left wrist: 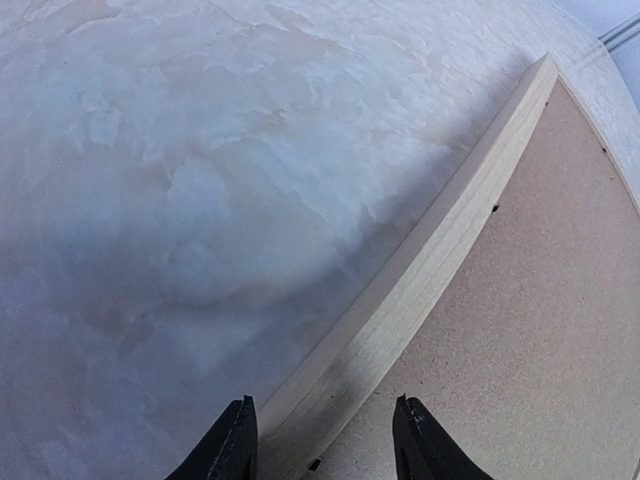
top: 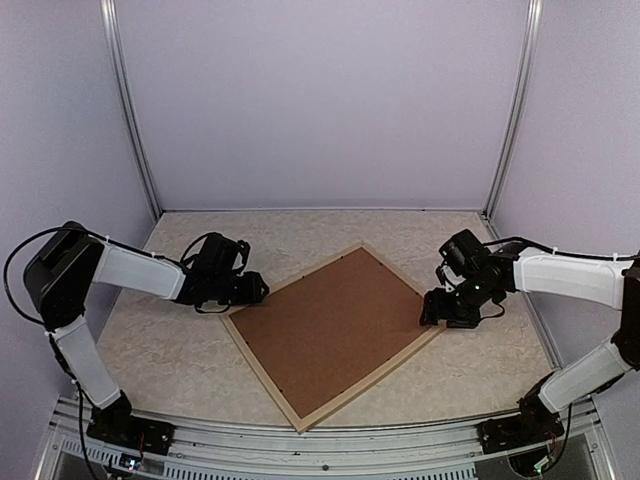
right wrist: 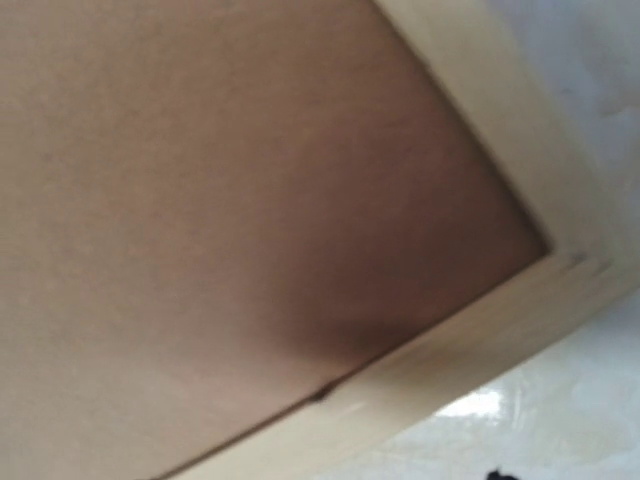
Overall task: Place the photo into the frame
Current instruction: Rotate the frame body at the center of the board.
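So the frame (top: 265,373) is lying face-down and turned diamond-wise, with the brown backing board (top: 330,330) sitting inside its rails. The photo doesn't show in any view. It could be under the board, but there's no way to tell from here.

The left gripper (top: 255,290) is at the frame's left corner. In its wrist view the fingers (left wrist: 235,445) are apart and straddle the pale wood rail (left wrist: 420,260), one outside the frame over the table (top: 170,350), the other inside it over the board. It isn't clamped on anything. The right gripper (top: 432,312) sits at the frame's right corner. Its wrist view is just a blurry close-up of that corner (right wrist: 560,265), so there's no telling if the jaws are apart or together.

On handling, the frame looks like thin, light wood: stiff enough to lift, but likely to skate on that smooth tabletop if shoved from one side only. The best bet is probably pinching across a rail near a corner, and bracing the opposite corner makes sense. The board is thin, rigid and flush inside the frame, so it would need prying at an edge. A print would be floppy and easy to crease, so it's best handled by its border.
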`<action>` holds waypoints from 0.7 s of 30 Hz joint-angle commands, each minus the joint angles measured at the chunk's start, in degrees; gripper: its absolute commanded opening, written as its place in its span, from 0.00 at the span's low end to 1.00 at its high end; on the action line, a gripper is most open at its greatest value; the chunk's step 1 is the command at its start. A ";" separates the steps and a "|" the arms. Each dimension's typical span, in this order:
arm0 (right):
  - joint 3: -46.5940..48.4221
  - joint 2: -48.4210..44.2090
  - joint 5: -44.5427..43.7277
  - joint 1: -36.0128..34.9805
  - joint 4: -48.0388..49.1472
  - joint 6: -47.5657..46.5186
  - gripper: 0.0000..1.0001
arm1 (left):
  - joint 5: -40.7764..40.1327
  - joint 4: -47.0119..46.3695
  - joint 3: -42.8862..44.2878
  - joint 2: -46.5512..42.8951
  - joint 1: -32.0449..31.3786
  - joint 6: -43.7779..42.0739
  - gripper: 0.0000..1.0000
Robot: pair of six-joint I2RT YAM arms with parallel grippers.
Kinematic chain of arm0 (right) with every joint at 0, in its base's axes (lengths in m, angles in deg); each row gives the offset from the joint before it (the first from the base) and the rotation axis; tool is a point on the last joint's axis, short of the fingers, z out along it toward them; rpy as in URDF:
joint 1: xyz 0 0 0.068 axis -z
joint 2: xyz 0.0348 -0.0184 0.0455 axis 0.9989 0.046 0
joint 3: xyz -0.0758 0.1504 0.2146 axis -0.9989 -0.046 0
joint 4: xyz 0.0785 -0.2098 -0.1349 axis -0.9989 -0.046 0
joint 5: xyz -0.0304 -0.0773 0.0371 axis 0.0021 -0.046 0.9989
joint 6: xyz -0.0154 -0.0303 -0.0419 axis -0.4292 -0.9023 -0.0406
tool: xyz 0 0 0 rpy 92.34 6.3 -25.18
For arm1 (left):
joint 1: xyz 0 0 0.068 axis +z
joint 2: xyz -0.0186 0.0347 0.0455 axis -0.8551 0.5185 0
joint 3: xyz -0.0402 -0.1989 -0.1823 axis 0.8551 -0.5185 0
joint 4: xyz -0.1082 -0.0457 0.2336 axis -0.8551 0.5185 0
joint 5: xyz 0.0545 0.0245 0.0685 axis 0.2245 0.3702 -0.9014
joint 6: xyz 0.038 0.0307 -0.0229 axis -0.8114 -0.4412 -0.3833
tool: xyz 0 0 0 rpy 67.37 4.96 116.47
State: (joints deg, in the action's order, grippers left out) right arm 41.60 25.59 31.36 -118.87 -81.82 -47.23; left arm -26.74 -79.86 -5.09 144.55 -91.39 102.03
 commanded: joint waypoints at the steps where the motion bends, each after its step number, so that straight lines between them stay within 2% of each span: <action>1: -3.24 -2.98 -2.68 -1.25 3.42 4.22 0.70 | 2.35 2.48 -3.27 -4.00 -2.55 2.50 0.47; 9: -7.68 -4.36 -4.02 -1.64 6.61 6.29 0.69 | 2.17 4.56 -4.48 -6.91 -3.34 1.91 0.49; 14: -10.31 -0.72 -3.40 -1.71 12.43 6.17 0.69 | 2.59 4.01 -7.04 -8.17 -4.37 2.05 0.49; 18: -10.06 3.17 -3.40 -1.68 15.70 5.61 0.67 | -0.55 2.78 -8.55 -10.14 -4.38 2.56 0.59; 21: -8.92 5.07 -3.57 -1.71 16.43 4.91 0.66 | -3.35 3.13 -7.57 -11.19 -4.31 1.38 0.70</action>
State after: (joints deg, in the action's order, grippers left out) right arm 32.02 27.86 29.07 -120.05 -68.46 -41.81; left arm -26.04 -77.43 -12.69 135.32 -95.52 103.93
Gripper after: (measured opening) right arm 0.666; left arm 0.638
